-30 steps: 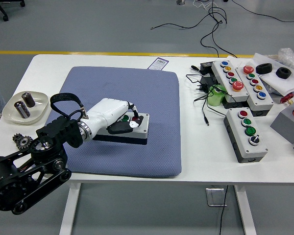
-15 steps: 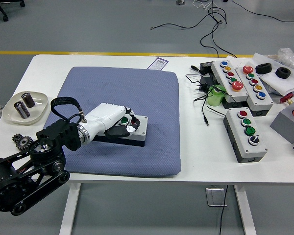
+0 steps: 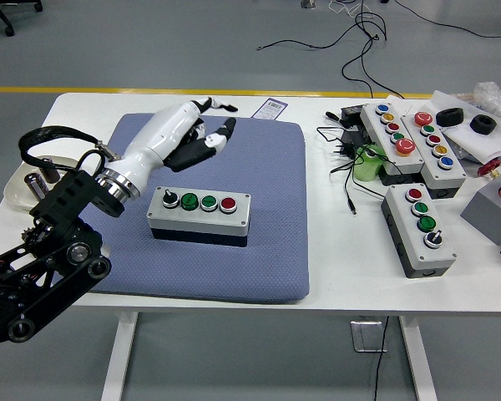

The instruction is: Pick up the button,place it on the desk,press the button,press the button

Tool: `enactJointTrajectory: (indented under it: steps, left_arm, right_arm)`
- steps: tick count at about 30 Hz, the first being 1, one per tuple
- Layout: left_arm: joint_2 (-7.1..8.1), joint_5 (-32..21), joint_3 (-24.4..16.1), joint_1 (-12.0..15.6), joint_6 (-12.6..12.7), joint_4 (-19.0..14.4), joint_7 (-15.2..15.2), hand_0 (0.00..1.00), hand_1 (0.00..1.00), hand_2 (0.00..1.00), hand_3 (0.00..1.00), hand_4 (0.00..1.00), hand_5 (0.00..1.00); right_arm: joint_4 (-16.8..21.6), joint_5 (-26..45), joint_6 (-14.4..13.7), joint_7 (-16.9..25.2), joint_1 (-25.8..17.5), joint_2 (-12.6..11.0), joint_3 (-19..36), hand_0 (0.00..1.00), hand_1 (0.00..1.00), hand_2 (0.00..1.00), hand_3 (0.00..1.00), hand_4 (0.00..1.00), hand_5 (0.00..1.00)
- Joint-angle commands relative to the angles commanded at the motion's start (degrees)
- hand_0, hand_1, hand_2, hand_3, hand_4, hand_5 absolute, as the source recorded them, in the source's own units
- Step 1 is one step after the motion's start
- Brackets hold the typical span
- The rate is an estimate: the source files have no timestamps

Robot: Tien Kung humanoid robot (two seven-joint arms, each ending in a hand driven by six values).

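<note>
A grey button box (image 3: 199,215) with a black knob, two green buttons and a red button lies flat on the blue mat (image 3: 267,251). My left hand (image 3: 202,129) is white, raised high above the box and not touching it. Its fingers are partly curled and hold nothing. My right hand is out of view.
Three more button boxes (image 3: 421,225) stand at the right with cables, a green object (image 3: 370,161) and black rings. A dish (image 3: 17,188) with cylinders and small gears (image 3: 35,240) sit at the left edge. A label card (image 3: 271,108) lies behind the mat.
My left hand lifted off the button box and rose nearly straight up. The box now shows uncovered on the mat.
</note>
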Motion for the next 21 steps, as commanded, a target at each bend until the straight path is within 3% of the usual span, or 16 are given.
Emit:
enactJointTrajectory:
  steps: [4,5,8,13,21]
  left_arm:
    - [-0.21,-9.7,-3.5,-0.6,-2.8,5.5,-6.4,0.403,0.555,0.611,0.998,0.539,0.998]
    - [-0.25,-12.3,-4.2,-0.7,-4.1,7.3,-7.7,0.819,0.862,0.924,0.998,0.545,0.998]
    - [-0.37,-19.4,-6.4,-0.6,-8.2,12.1,-10.1,0.819,0.862,0.924,0.998,0.545,0.998]
    - [-0.07,-31.7,-8.7,0.5,-12.4,18.6,-11.4,0.878,0.906,0.944,0.998,0.571,0.998]
    - [0.39,-50.5,-10.1,2.7,-16.9,23.6,-12.0,0.858,0.885,0.903,0.998,0.585,0.998]
  right_arm:
    - [0.0,0.3,0.0,-0.1,0.1,-0.1,-0.1,0.495,0.669,0.692,0.624,0.297,0.136]
    - [0.0,0.3,0.0,-0.1,0.2,-0.1,-0.2,0.497,0.669,0.692,0.624,0.298,0.136]
    - [0.0,0.6,0.0,-0.2,0.2,-0.1,-0.4,0.497,0.669,0.692,0.624,0.298,0.136]
    - [0.0,0.9,0.1,-0.6,0.2,-0.2,-1.1,0.498,0.669,0.692,0.624,0.298,0.136]
    - [0.0,1.5,0.4,-0.8,0.0,-0.1,-1.8,0.497,0.67,0.693,0.624,0.298,0.136]
